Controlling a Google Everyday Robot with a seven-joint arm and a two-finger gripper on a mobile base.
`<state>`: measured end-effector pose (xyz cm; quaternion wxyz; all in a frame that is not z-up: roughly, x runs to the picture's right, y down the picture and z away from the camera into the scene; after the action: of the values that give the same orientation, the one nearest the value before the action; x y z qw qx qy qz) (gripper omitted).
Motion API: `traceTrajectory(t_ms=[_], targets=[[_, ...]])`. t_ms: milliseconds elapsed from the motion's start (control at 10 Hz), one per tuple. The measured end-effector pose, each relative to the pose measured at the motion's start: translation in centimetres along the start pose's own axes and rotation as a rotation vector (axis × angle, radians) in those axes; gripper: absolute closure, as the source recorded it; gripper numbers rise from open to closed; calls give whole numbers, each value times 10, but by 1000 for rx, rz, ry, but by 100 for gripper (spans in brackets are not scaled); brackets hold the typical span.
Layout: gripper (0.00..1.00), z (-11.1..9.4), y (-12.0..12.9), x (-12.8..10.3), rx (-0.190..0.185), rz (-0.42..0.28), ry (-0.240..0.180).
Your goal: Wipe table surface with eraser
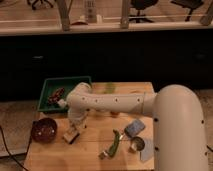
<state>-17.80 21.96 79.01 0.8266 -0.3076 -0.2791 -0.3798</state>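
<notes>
The light tan wooden table surface (95, 150) fills the lower middle of the camera view. The eraser (71, 135), a small cream block with a darker face, lies on the table's left part, next to the brown bowl. My white arm reaches in from the right and bends down at the elbow. My gripper (75, 129) points down right over the eraser and is shut on it, pressing it against the tabletop.
A dark brown bowl (44, 130) sits at the table's left edge. A green tray (50, 89) with items stands at the back left. A blue-grey square pad (135, 127), a small metal cup (136, 145) and a green utensil (114, 142) lie front right.
</notes>
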Motion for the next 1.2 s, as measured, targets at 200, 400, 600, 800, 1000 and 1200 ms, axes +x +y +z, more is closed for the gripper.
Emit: traceTrajectory(t_ms=[200,400,600,800,1000,1200], targets=[[100,8,-5,-18,-19,-30,-19],[100,13,9,-22,-40,-23,-29],[100,10,31,-12,-49,7,-26],[100,0,66,15,-45,53,-12],[100,-10,95,46,-32,85,5],[100,-16,105,68,-12,102,19]])
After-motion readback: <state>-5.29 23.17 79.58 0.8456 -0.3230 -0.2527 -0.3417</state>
